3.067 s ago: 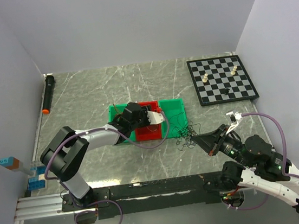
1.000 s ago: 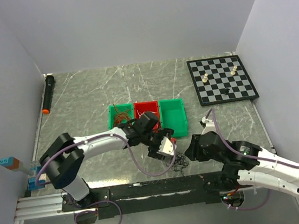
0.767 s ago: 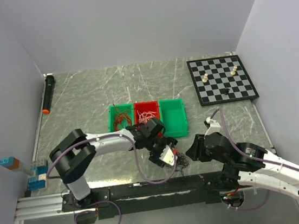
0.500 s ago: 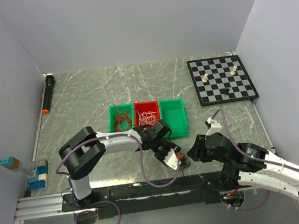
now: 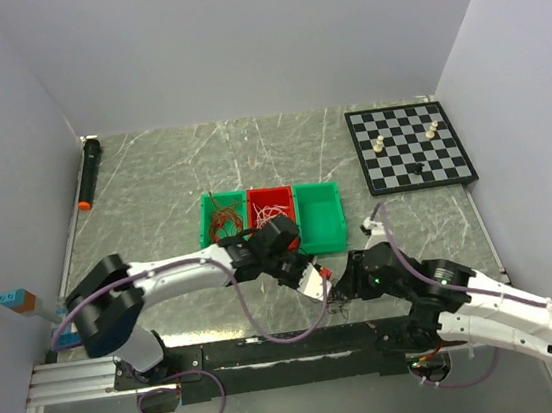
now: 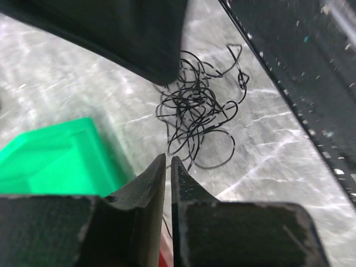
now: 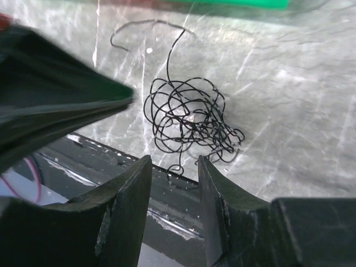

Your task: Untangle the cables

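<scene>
Closure of the left gripper (image 6: 168,160) is just made, on nothing yet, above the thin black tangled cables (image 6: 194,117) lying at the near edge of the grey marbled table (image 5: 152,181); the right gripper (image 7: 173,162) is held apart facing them, so a grasp by both looks readied.

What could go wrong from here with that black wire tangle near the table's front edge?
The left end effector stands nearly closed at the edge of the tangle of thin black wire, so it may pinch nothing or one loop. The open right end effector sits very close, so the two could collide. The tangle lies beside the black front rail; a tug might drag it over the edge.
</scene>
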You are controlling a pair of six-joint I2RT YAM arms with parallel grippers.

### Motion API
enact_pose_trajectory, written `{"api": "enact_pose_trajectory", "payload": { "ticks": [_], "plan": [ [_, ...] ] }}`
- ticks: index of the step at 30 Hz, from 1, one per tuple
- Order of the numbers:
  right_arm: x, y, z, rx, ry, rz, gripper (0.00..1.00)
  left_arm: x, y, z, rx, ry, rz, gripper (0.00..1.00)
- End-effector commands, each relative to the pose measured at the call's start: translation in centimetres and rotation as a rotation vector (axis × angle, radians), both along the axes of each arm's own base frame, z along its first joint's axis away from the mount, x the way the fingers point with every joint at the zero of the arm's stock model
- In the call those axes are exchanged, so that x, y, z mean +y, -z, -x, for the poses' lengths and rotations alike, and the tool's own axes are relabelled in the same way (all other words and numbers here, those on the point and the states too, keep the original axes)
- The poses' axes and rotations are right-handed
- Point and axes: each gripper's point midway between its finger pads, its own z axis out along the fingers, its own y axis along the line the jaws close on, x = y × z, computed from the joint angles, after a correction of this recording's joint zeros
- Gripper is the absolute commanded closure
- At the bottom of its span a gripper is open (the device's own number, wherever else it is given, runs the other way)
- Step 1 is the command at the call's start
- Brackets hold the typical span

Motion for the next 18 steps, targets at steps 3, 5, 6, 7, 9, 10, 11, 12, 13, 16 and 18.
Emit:
{"api": "enact_pose_trajectory", "payload": {
  "ticks": [3,5,6,7,9,10,11,12,13,16,18],
  "plan": [
    [2.9,1.4,-0.1,0.018,-0.108,-0.012,0.54,1.9,-1.3,0.8,0.051,-0.115,0.029,0.88],
    [3.0,2.0,-0.1,0.029,-0.102,0.0,0.54,2.6,-1.0,0.8,0.037,-0.127,0.033,0.87],
    [3.0,2.3,-0.1,0.037,-0.096,0.007,0.54,2.8,-0.7,0.8,0.026,-0.131,0.038,0.86],
    [3.0,2.4,-0.2,0.04,-0.091,0.006,0.54,2.8,-0.7,0.6,0.006,-0.133,0.056,0.78],
    [3.0,2.6,-0.3,0.043,-0.082,0.011,0.55,2.8,-0.3,0.1,-0.015,-0.163,0.086,0.55],
    [2.9,2.7,-0.3,0.044,-0.078,0.017,0.56,2.6,-0.3,-0.4,-0.031,-0.18,0.102,0.49],
    [2.7,2.8,-0.5,0.041,-0.066,0.03,0.58,2.4,-0.4,-0.9,-0.045,-0.194,0.114,0.41],
    [2.5,2.9,-0.5,0.041,-0.06,0.036,0.61,2.2,-0.3,-1.1,-0.05,-0.197,0.121,0.33],
    [2.4,3.1,-0.5,0.045,-0.059,0.047,0.63,2.0,-0.2,-1.2,-0.06,-0.184,0.124,0.28],
    [1.8,4.2,0.1,0.082,-0.067,0.089,0.62,1.8,0.5,-1.3,-0.093,-0.136,0.116,0.2],
    [1.4,5.0,0.5,0.114,-0.068,0.119,0.57,1.4,1.0,-1.8,-0.11,-0.123,0.116,0.19]
  ]
}}
